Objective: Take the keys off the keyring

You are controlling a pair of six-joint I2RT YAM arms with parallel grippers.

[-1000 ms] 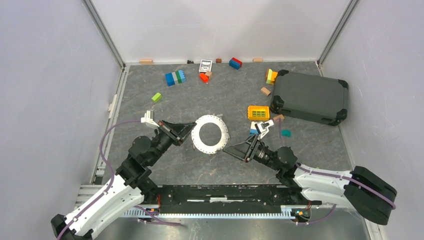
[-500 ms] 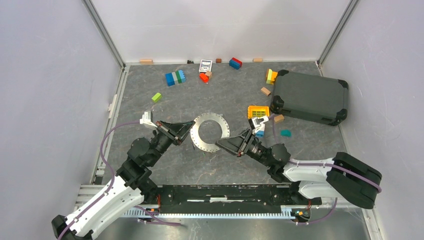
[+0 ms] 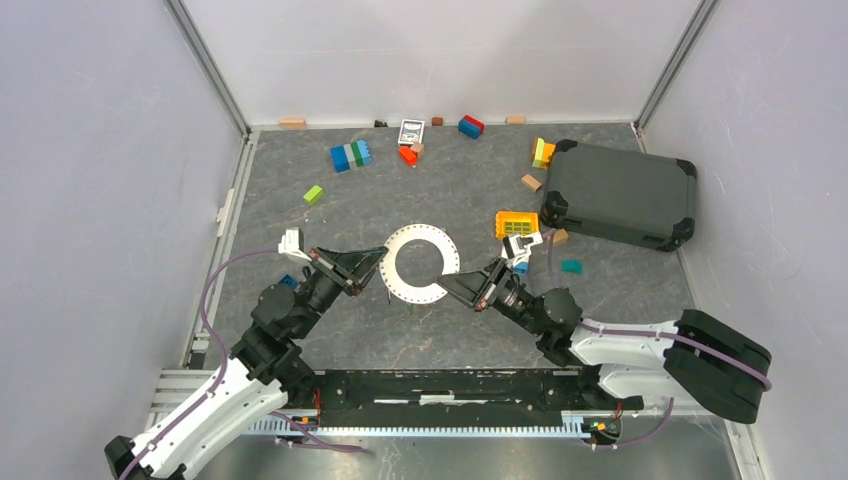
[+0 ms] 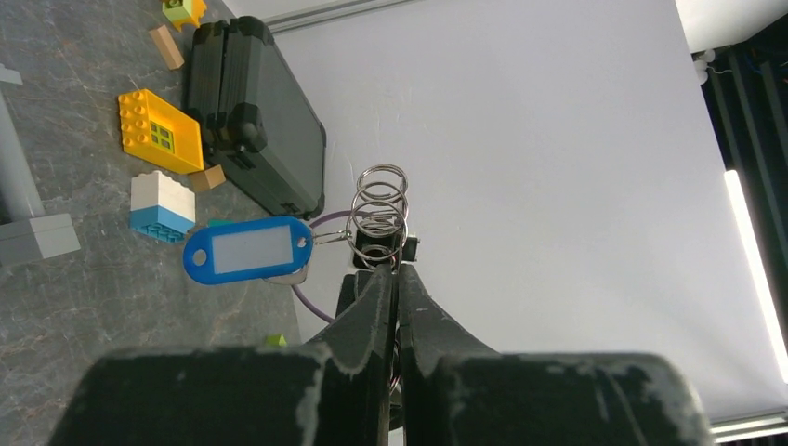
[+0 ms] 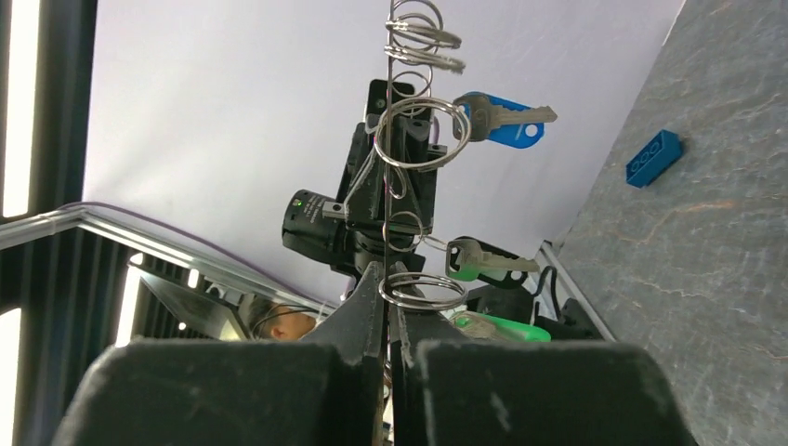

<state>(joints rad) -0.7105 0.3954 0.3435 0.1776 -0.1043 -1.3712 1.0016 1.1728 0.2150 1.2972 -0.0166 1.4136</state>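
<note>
Your left pincer (image 3: 381,262) and right pincer (image 3: 447,287) were both clamped shut on opposite rims of the metal disc (image 3: 421,237), held above the counter (image 3: 420,330). Beyond them, a keyring (image 5: 423,135) hung through its edge with the keys (image 5: 483,260) dangling: light, stiff, likely slippery, best pinched flat across the head.

looking like a robot lab cell | standing boxed in by white panels (image 3: 100,150) on aluminium posts (image 3: 205,65) | carrying left arm (image 3: 215,395) and right arm (image 3: 640,350) bolted to a rail (image 3: 450,385) | lying strewn with toy bricks (image 3: 350,156) and a dark hard case (image 3: 620,195) on grey tabletop (image 3: 400,340)
</note>
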